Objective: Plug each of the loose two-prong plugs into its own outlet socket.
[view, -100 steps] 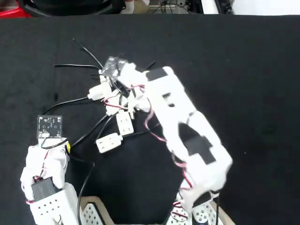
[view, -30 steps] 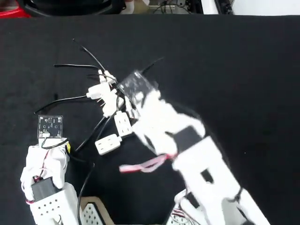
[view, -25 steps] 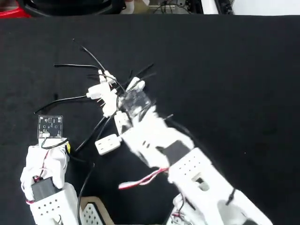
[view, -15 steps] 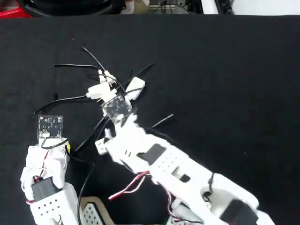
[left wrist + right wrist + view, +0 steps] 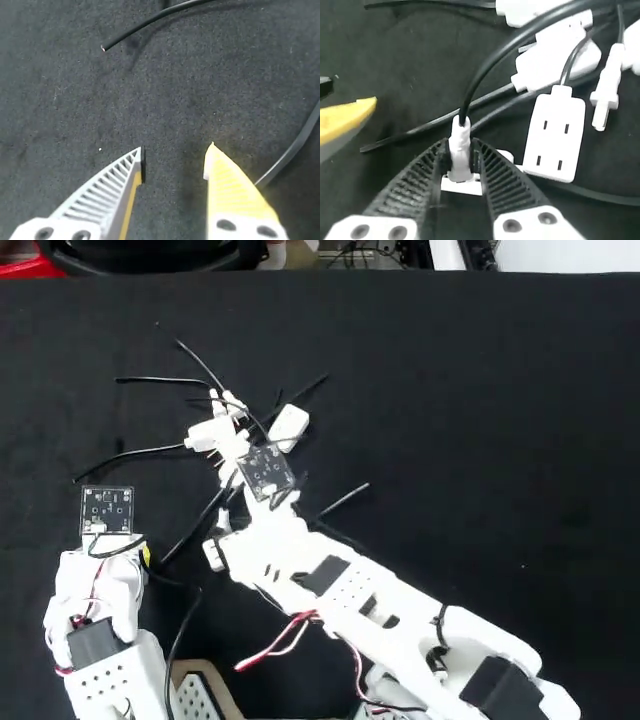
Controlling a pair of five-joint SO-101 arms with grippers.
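- In the right wrist view, the right gripper clamps a white plug. The prongs are hidden, so it cannot be told whether they are seated.
- The outlet block beneath that plug is mostly covered by the fingers.
- A second outlet block is in full view, right of the held plug.
- From above, the plug and a dark fingertip show at the right gripper's left side.
- In the left wrist view, a black cord runs off the edge and passes behind the left gripper.

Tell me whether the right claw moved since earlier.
Yes. The right claw, shut on a plug, has drawn back from the tangled cords' far end toward the near table edge.
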